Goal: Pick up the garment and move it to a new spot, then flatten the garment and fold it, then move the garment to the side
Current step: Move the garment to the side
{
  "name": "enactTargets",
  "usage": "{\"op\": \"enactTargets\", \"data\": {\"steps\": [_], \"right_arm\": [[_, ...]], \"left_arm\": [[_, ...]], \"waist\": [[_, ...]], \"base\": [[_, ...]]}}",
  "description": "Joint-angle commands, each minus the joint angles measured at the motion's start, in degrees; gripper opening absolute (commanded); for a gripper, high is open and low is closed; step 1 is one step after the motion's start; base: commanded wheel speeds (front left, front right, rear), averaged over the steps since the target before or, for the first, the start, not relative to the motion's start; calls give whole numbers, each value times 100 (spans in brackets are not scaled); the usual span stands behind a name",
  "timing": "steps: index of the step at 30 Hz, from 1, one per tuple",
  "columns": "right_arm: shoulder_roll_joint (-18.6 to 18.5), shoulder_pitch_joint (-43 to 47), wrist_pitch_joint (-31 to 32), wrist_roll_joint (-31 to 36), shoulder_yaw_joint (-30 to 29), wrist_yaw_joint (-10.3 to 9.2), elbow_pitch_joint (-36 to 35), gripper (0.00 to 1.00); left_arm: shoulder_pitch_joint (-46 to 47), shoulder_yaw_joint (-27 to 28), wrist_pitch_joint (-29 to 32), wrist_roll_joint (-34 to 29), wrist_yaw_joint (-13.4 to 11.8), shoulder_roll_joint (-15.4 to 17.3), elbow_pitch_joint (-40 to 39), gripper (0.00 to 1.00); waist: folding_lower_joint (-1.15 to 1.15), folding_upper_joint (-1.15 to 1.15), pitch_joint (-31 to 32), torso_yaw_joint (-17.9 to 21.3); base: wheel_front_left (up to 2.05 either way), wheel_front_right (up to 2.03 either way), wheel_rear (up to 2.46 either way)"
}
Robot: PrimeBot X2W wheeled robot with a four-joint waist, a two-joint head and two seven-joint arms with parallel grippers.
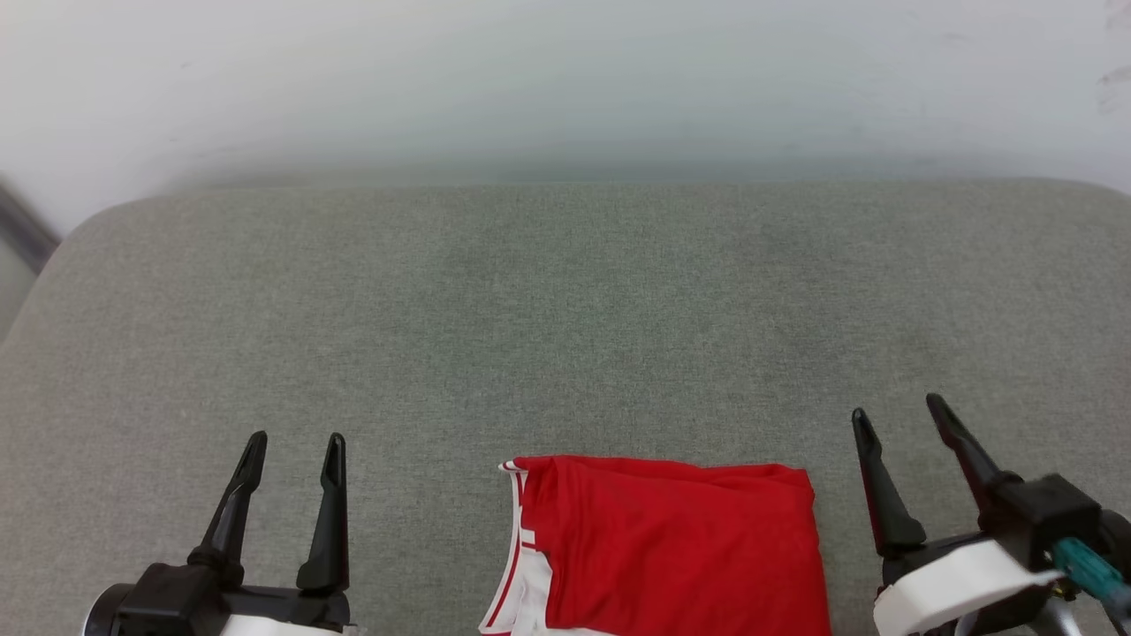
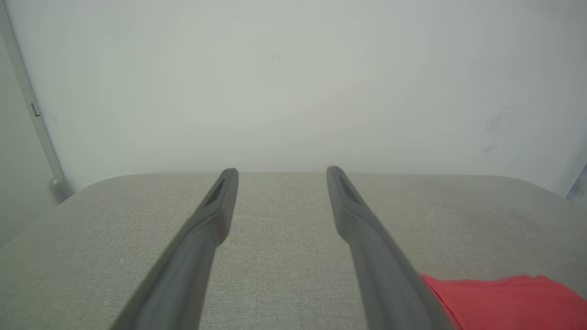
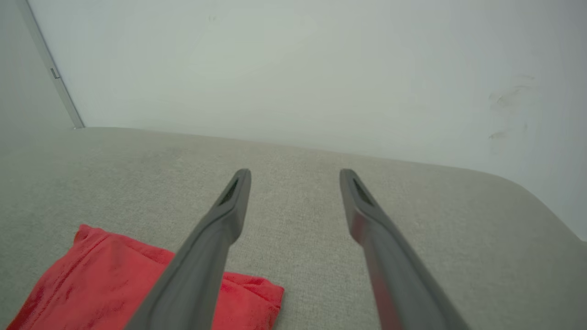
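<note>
The garment (image 1: pixel 671 548), a red jersey with a white, red-trimmed edge at its left, lies folded into a compact rectangle at the near middle of the grey cushion (image 1: pixel 565 309). My left gripper (image 1: pixel 296 449) stands open at the lower left, well clear of the cloth. At the lower right my right gripper (image 1: pixel 901 413) is open too, just off the garment's right edge. In the left wrist view the left gripper (image 2: pixel 281 172) has the garment (image 2: pixel 504 300) at the lower right. From the right wrist, the right gripper (image 3: pixel 296 173) has the garment (image 3: pixel 105 284) at the lower left.
A pale wall (image 1: pixel 565 79) rises right behind the cushion's far edge. The cushion's rounded corner (image 1: pixel 79 238) falls away at the far left, beside a dark strip (image 1: pixel 22 230). A teal-handled part (image 1: pixel 1091 570) sticks out of the right wrist.
</note>
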State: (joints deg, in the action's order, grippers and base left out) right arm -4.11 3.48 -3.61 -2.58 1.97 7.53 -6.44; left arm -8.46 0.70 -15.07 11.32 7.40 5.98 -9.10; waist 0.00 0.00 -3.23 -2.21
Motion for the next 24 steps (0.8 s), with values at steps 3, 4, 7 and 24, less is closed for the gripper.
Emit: {"op": "enactTargets", "data": {"steps": [3,4,7,24], "right_arm": [[-304,86,980,-172,326,-5,-20,100],[-353,89,1339,-295,361,-13,-62,100],[-432,176,2422,-664,383,-8,-187,100],[-56,-142,5194,-977,168,-6,130,100]], "left_arm": [[75,20,-12,-34,8,-15,26,100],[85,15,-12,-31,8,-18,33,100],[160,-26,-12,-23,8,-17,54,100],[576,-279,-12,37,8,-13,196,100]], "waist": [[0,0,-97,-19],[0,0,-129,-27],[0,0,-229,-68],[0,0,-776,-601]], "base": [[0,0,0],[0,0,0],[0,0,0],[0,0,0]]}}
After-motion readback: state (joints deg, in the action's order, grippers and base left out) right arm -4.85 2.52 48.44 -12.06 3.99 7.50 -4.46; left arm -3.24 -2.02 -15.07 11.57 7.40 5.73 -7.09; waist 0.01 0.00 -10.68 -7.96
